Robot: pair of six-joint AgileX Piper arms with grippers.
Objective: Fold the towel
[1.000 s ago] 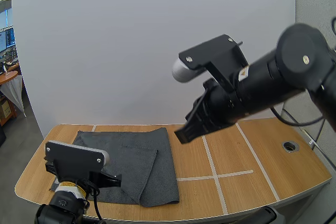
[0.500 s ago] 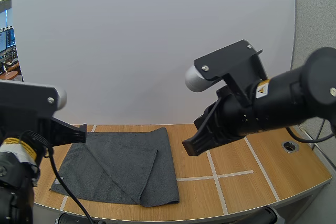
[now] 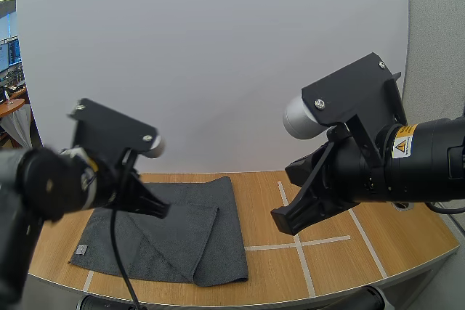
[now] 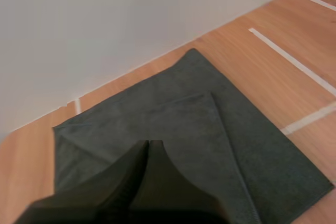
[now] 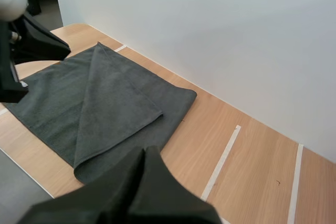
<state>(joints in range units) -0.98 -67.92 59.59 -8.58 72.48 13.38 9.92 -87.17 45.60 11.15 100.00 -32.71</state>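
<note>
Our left tool [image 3: 161, 210] is pressed together into 1 dark wedge with nothing in it, as the left wrist view [image 4: 148, 145] shows, and it hangs in the air above the towel's left half. 1 second ago it sat low at the towel's near left edge. Since then it has climbed clear of the cloth.

Our right tool [image 3: 280, 219] is also closed on nothing [image 5: 144, 150]. Over the same second it has drawn back, away from the towel's right edge, and it now hovers over bare counter [image 3: 327, 259] to the towel's right.

The dark grey towel [image 3: 218, 237] has not shifted through any of this. It lies flat with 1 layer doubled over its middle, so a slanted crease runs from its far left corner toward its near edge and a folded flap ends short of its right edge. White tape lines [image 3: 298, 241] cross the counter to the towel's right, untouched.

We read the rise of the left arm as a retreat after 1 fold was laid down. The flap sits skewed rather than square to the towel's edges, so we judge the folding is only partly done. Any further fold calls for a fresh pinch on a towel corner or edge, and neither tool is near 1 now.
</note>
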